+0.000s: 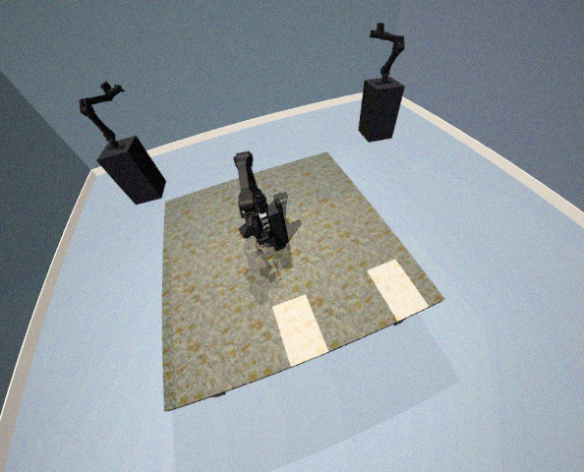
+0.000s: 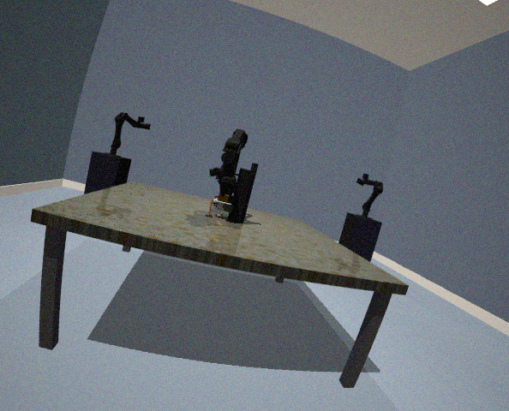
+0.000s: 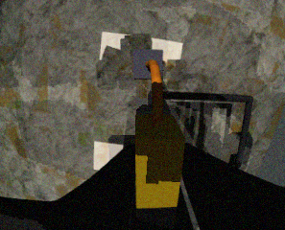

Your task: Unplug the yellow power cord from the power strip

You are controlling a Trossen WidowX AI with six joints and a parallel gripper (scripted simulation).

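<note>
The yellow plug (image 3: pixel 156 194) (image 2: pixel 224 198) is between the black fingers of my gripper (image 3: pixel 157 151) (image 2: pixel 224 193), which is shut on it. Part of the plug is in dark shadow. Its orange cord (image 3: pixel 154 73) (image 2: pixel 210 207) leaves the plug's far end, curves down and meets a small grey block (image 3: pixel 141 66). In the exterior view, a tall black upright block (image 2: pixel 245 192) (image 1: pixel 280 225), which looks like the power strip, stands right beside my gripper. The strip's sockets are hidden, and I cannot tell whether the plug is still seated. In the top view, my arm hides the plug.
A thin black frame (image 3: pixel 209 97) lies just right of the plug in the wrist view. The stone-patterned table (image 1: pixel 205 329) (image 2: pixel 157 225) carries bright light patches. Two other arms stand on dark pedestals (image 1: pixel 380 111) (image 1: pixel 135 172) beyond the table.
</note>
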